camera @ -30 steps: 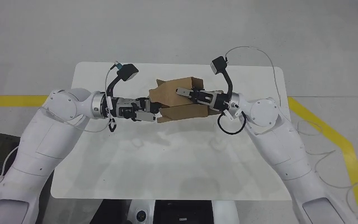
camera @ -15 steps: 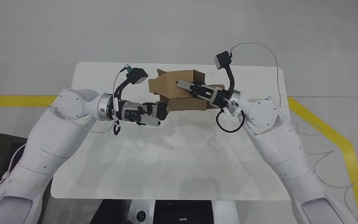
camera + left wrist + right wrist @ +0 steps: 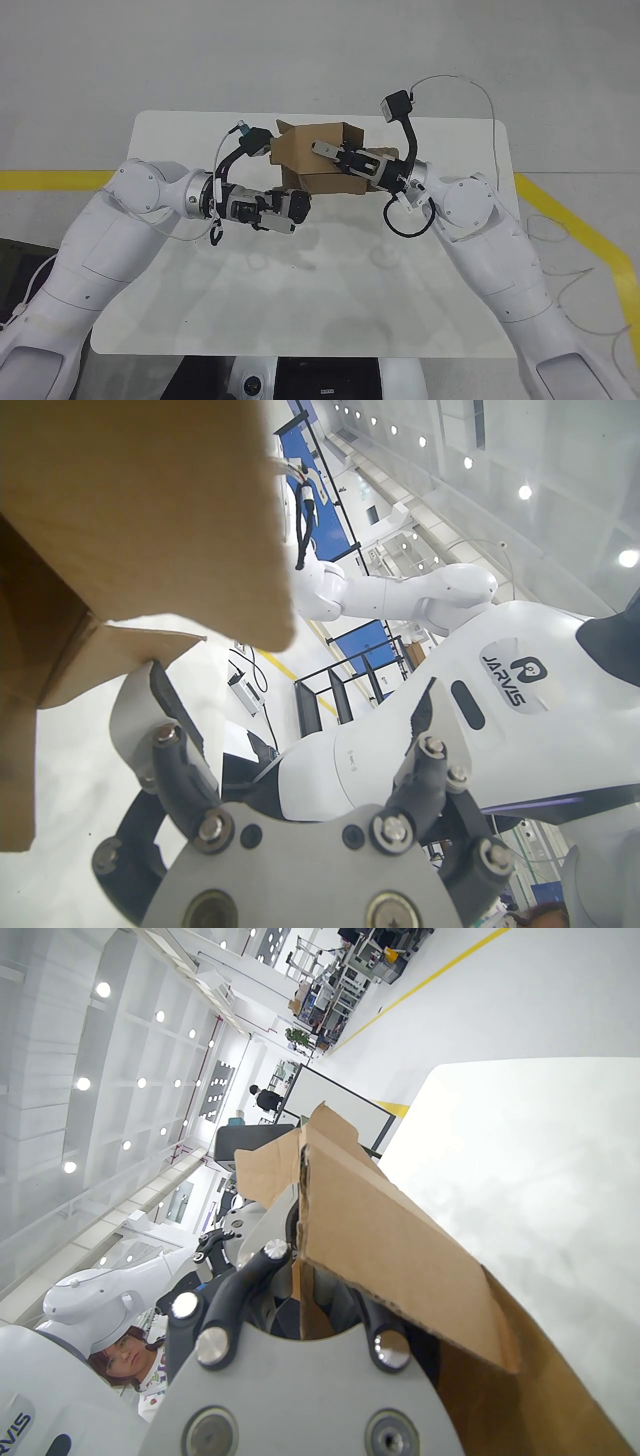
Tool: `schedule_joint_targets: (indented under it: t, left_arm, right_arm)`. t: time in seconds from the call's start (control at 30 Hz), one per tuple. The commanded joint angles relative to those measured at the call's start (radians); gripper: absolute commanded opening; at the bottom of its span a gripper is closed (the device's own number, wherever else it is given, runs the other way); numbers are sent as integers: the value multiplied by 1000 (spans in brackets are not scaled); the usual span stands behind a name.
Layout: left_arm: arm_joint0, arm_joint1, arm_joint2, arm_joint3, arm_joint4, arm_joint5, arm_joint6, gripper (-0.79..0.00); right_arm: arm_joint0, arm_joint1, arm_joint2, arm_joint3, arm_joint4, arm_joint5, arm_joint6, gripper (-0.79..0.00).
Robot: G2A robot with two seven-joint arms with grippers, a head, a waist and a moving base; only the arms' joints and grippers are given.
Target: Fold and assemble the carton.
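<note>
The brown carton [image 3: 305, 150] is held up over the far middle of the white table [image 3: 300, 300], its mouth open and flaps spread. My right gripper [image 3: 335, 155] comes in from the right and is shut on one carton wall [image 3: 390, 1248], which runs between its fingers. My left gripper [image 3: 298, 205] sits at the carton's near left corner and is open. In the left wrist view one of its fingers [image 3: 160, 695] touches the tip of a flap [image 3: 125, 500], and nothing lies between its fingers. The carton's inside is mostly hidden.
The table's near half is bare white surface. A yellow floor line [image 3: 40, 180] runs past both sides of the table. Loose cables [image 3: 470, 95] hang off the right arm.
My left gripper has slid right and toward the near side, along the carton's lower edge. The carton has shifted toward the far edge in my right gripper and stands more squared up.
</note>
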Motion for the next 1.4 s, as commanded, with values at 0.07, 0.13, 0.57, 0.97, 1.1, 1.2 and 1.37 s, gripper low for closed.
schedule_joint_targets:
  t: [0.07, 0.13, 0.57, 0.97, 1.1, 1.2, 1.37]
  left_arm:
    - [-7, -4, 6, 12, 10, -6, 6, 0]
    - [-11, -5, 7, 20, 14, -8, 8, 0]
    - [-20, -6, -11, 28, 13, -16, 16, 0]
    - [-4, 4, -47, 32, 11, -16, 16, 0]
    - [0, 5, -52, 34, 14, -16, 16, 0]
    - [2, 5, -53, 35, 15, -17, 17, 0]
    - [2, 5, -53, 36, 16, -16, 16, 0]
  right_arm:
    - [-7, -2, -3, -10, -1, 0, -3, -785]
    - [-12, -4, -7, -14, 0, -1, -4, -785]
    - [-18, -14, -24, -13, -15, 13, -10, -785]
    - [-33, -16, -10, -13, -22, 17, -3, -785]
    - [-34, -17, -7, -11, -20, 13, 1, -785]
    - [-34, -18, -7, -10, -16, 9, 9, -785]
    - [-37, -21, -7, -11, -13, 8, 9, -785]
